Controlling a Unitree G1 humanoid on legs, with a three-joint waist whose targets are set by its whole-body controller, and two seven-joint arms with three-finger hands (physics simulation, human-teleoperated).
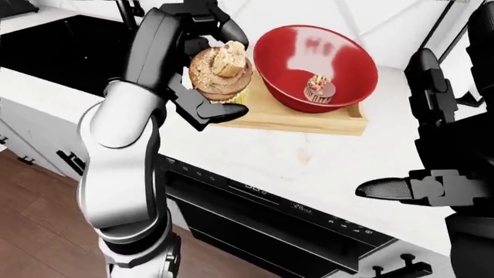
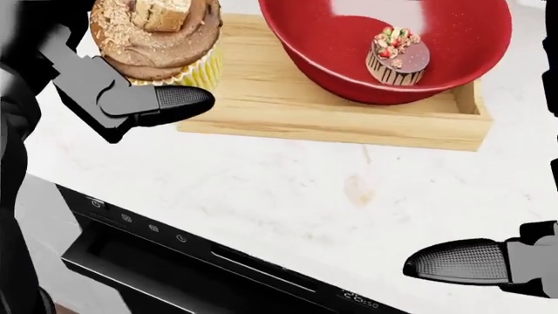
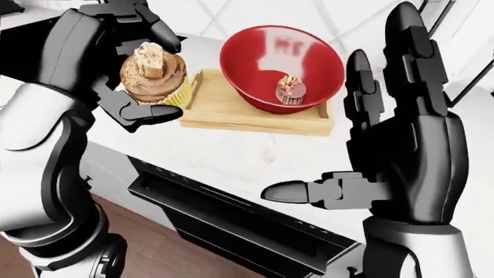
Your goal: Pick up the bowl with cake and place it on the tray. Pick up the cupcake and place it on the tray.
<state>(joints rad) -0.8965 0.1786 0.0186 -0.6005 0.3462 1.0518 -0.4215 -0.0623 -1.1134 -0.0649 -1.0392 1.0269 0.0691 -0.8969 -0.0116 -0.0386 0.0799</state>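
A chocolate-frosted cupcake (image 2: pixel 161 42) in a yellow paper case is held by my left hand (image 2: pixel 131 78), fingers closed round it, over the left end of the wooden tray (image 2: pixel 261 108). The red bowl (image 2: pixel 384 39) with a small decorated cake (image 2: pixel 397 55) inside rests on the tray's right part. My right hand (image 3: pixel 386 156) is raised with fingers spread, holding nothing, at the lower right of the views; its thumb (image 2: pixel 458 261) shows in the head view.
The tray lies on a pale marble counter (image 2: pixel 288 196). A black dishwasher front with a control panel (image 2: pixel 174 261) runs under the counter's near edge. A dark sink (image 1: pixel 62 46) lies at the left-eye view's upper left. Wooden floor (image 1: pixel 39 220) shows below.
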